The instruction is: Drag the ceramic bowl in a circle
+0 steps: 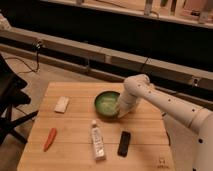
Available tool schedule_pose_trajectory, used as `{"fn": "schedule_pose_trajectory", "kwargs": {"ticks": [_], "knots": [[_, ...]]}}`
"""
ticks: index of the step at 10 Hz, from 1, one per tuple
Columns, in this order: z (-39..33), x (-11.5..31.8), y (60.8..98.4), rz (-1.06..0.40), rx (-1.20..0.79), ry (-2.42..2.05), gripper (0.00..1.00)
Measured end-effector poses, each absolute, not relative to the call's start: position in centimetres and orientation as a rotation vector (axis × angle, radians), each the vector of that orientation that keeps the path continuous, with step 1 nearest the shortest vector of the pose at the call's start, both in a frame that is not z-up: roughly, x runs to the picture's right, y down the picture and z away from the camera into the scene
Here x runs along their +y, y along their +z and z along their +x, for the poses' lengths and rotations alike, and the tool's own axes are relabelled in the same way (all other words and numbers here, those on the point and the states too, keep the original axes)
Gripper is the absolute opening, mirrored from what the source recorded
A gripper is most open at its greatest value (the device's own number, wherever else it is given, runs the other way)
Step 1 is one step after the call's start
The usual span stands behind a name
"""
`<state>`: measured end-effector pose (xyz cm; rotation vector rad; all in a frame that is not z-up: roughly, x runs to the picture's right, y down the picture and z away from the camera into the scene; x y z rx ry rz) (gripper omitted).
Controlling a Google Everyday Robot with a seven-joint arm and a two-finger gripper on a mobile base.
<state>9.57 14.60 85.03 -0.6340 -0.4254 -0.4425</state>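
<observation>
one gripper (pixel 119 111) at the green ceramic bowl's (pixel 106 104) right rim, grip unclear, no legible writing

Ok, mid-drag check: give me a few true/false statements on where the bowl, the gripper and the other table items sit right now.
1. The gripper is at the right rim of the ceramic bowl. True.
2. The carrot lies inside the bowl. False: it lies on the wooden table near the front left corner.
3. The white bottle lies left of the black remote. True.
4. The white sponge is stacked on the remote. False: it sits alone on the left side, left of the bowl.
5. The bowl sits at the table's front edge. False: it sits toward the back, right of centre.
</observation>
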Motion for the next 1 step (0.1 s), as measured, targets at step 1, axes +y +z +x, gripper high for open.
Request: {"fn": "schedule_pose_trajectory", "kwargs": {"ticks": [1], "knots": [[9.39,13.67,84.53,-0.621,-0.428,-0.509,0.17]]}}
